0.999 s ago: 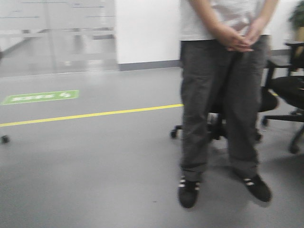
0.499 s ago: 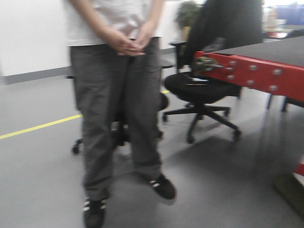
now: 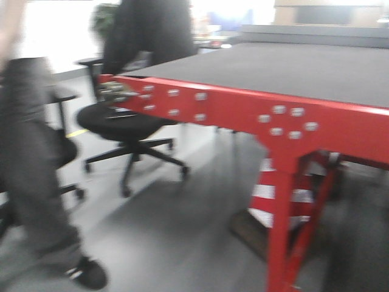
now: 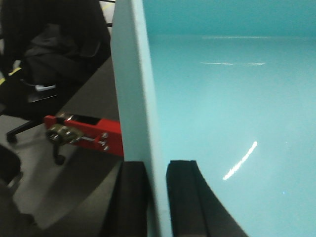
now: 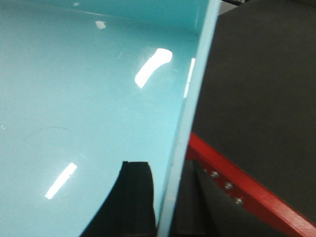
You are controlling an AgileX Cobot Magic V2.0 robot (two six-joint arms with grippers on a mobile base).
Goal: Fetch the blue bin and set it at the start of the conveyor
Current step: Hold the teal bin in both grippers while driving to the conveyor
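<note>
The pale turquoise blue bin fills both wrist views. My left gripper [image 4: 157, 197] is shut on the bin's left wall [image 4: 133, 98], one black finger outside and one inside. My right gripper [image 5: 165, 202] is shut on the bin's right wall [image 5: 190, 118] the same way. The conveyor start, a dark grey belt [image 3: 292, 67] with a red bolted frame [image 3: 243, 112], stands ahead on the right in the front view. Its red edge shows beside the bin in the left wrist view [image 4: 94, 133] and the right wrist view [image 5: 237, 182]. The bin does not show in the front view.
A black office chair [image 3: 121, 125] with a dark jacket stands left of the conveyor's corner. A person's legs in grey trousers [image 3: 30, 182] stand at the far left. A red conveyor leg [image 3: 292, 213] with red-white striping behind it drops to the grey floor.
The front view has swung to the right: the person slid from centre to the far left edge, and the red-framed conveyor came in and now fills the right half.
</note>
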